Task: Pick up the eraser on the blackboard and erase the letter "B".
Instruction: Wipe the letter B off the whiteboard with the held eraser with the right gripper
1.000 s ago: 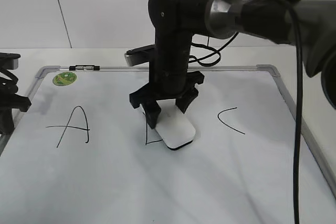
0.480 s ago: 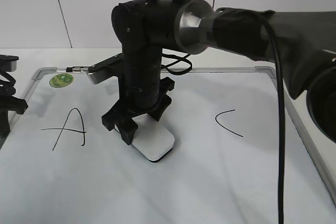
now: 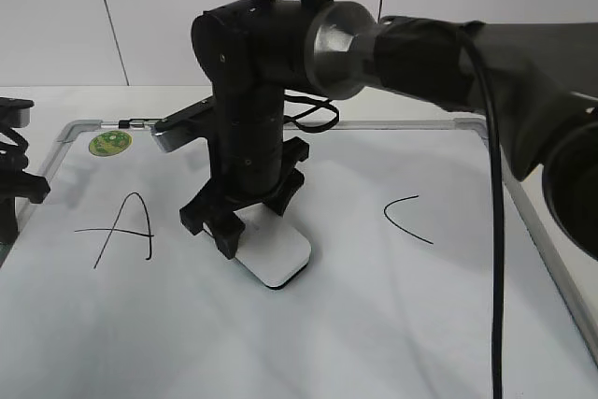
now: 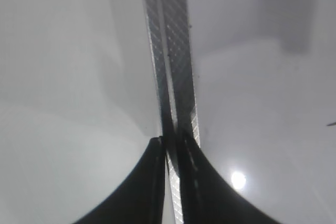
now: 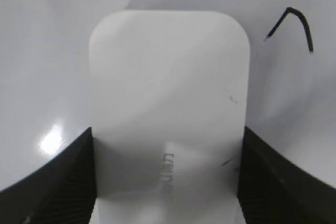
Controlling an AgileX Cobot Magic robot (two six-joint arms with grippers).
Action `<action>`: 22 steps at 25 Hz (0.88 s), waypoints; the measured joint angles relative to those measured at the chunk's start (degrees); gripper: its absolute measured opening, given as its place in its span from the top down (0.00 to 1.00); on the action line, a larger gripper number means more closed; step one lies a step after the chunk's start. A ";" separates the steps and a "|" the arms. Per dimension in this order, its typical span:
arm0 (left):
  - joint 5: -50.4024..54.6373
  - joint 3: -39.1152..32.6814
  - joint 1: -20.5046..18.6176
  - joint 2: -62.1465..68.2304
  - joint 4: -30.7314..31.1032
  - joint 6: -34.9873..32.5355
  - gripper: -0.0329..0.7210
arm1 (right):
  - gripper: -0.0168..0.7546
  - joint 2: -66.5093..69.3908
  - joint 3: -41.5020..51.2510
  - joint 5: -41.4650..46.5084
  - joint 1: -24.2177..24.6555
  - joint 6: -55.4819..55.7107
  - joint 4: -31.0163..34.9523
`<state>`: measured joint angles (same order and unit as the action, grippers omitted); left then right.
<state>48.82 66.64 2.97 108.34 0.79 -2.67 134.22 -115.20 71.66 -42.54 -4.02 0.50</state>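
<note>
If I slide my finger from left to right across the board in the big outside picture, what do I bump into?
Green sticker → letter A → white eraser, held by the right gripper → letter C → the blackboard's right frame edge.

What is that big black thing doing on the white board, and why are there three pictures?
The big black thing is a robot arm. Its right hand pinches a white, rounded plastic eraser and presses it flat on the large white dry-erase board with a grey frame.

One picture comes from a camera standing in front of the table. The other two come from small cameras on the robot's wrists. The right wrist camera looks down on the eraser between two black fingers.

On the board you can see a handwritten black letter A, a black letter C and a round green sticker. The left hand looks closed over the board's frame, at the left edge.
</note>
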 joint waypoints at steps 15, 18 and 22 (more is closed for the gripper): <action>0.11 0.00 0.00 0.00 -0.44 0.00 0.91 | 0.27 0.18 -0.45 -1.56 10.83 5.45 -1.19; 0.11 0.00 0.00 0.00 -0.79 0.00 0.91 | 0.27 0.18 -0.45 -1.69 12.27 5.70 -1.32; 0.11 0.08 0.00 0.00 -0.79 0.00 0.91 | 0.27 0.18 -0.45 -1.82 12.32 5.70 -1.28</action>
<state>48.93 66.72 2.97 108.34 0.00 -2.67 134.40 -115.65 69.84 -30.22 1.68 -0.78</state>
